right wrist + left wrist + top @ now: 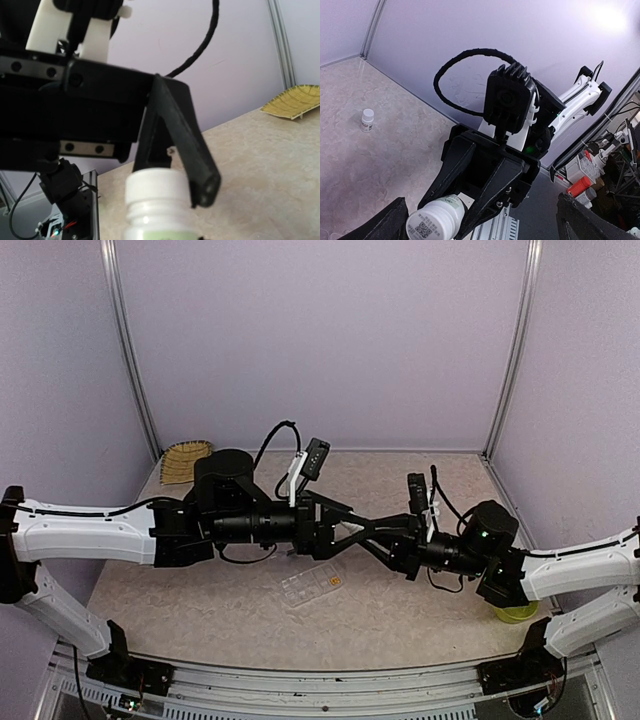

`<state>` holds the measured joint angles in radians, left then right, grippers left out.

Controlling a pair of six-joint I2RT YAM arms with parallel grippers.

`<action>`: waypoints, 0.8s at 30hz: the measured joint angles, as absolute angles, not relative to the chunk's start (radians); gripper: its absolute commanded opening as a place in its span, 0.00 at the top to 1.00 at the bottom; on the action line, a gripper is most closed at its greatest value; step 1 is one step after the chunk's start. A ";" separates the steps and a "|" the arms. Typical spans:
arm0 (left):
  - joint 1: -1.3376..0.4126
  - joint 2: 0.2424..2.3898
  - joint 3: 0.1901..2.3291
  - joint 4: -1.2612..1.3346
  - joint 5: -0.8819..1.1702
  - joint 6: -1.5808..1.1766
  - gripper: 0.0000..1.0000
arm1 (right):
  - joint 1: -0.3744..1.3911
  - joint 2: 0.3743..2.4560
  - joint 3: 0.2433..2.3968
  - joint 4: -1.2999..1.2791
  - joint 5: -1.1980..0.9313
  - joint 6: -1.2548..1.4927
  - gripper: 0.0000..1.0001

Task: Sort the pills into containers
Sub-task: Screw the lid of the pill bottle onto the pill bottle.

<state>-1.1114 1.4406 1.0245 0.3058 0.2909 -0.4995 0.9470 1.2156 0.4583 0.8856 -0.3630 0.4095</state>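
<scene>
Presently right gripper is clamping a small white round plastic bottle. Left gripper is gaping wide, one finger just beside the white cap. Clear flat plastic organizer box is lying on the table beneath. Probably wants centring on the cap before closing

Overhead camera faces down at the table; close wrist cameras share one white bottle.

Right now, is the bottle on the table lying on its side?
No, the bottle stands upright on the table, cap on top.
</scene>
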 measured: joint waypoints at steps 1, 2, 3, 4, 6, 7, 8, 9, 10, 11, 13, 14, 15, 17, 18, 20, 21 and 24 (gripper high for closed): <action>-1.111 1.443 1.025 0.306 0.291 -0.500 0.01 | 0.947 1.221 0.461 0.886 -0.365 0.410 1.00; -1.111 1.445 1.028 0.305 0.291 -0.500 0.01 | 0.948 1.225 0.463 0.886 -0.368 0.409 1.00; -1.111 1.446 1.031 0.305 0.291 -0.500 0.01 | 0.949 1.229 0.465 0.887 -0.371 0.410 1.00; -1.111 1.449 1.036 0.305 0.291 -0.500 0.01 | 0.949 1.233 0.467 0.888 -0.375 0.410 1.00; -1.111 1.451 1.041 0.306 0.293 -0.499 0.01 | 0.951 1.242 0.473 0.889 -0.382 0.410 1.00; -1.111 1.451 1.043 0.306 0.295 -0.498 0.01 | 0.954 1.247 0.477 0.888 -0.384 0.410 1.00; -1.111 1.451 1.045 0.305 0.295 -0.497 0.01 | 0.956 1.252 0.480 0.888 -0.388 0.410 1.00; -1.111 1.451 1.048 0.305 0.295 -0.497 0.01 | 0.958 1.257 0.484 0.889 -0.392 0.410 1.00; -1.111 1.451 1.051 0.305 0.296 -0.496 0.01 | 0.960 1.261 0.486 0.889 -0.394 0.410 1.00; -1.111 1.451 1.053 0.306 0.298 -0.495 0.01 | 0.962 1.266 0.490 0.889 -0.399 0.410 1.00; -1.112 1.451 1.058 0.307 0.305 -0.493 0.01 | 0.966 1.279 0.495 0.888 -0.404 0.410 1.00; -1.113 1.451 1.060 0.307 0.308 -0.492 0.01 | 0.967 1.283 0.495 0.886 -0.404 0.410 1.00; -1.116 1.451 1.063 0.306 0.309 -0.492 0.01 | 0.967 1.286 0.495 0.884 -0.403 0.410 1.00; -1.121 1.451 1.067 0.305 0.305 -0.489 0.01 | 0.967 1.285 0.495 0.881 -0.403 0.409 1.00; -1.123 1.451 1.068 0.305 0.300 -0.488 0.01 | 0.967 1.280 0.495 0.880 -0.402 0.408 1.00; -1.124 1.448 1.068 0.303 0.282 -0.486 0.01 | 0.967 1.260 0.489 0.877 -0.394 0.403 1.00; -1.124 1.447 1.068 0.298 0.272 -0.486 0.01 | 0.967 1.241 0.482 0.875 -0.386 0.398 1.00; -1.124 1.446 1.068 0.280 0.246 -0.488 0.01 | 0.967 1.163 0.459 0.869 -0.355 0.381 1.00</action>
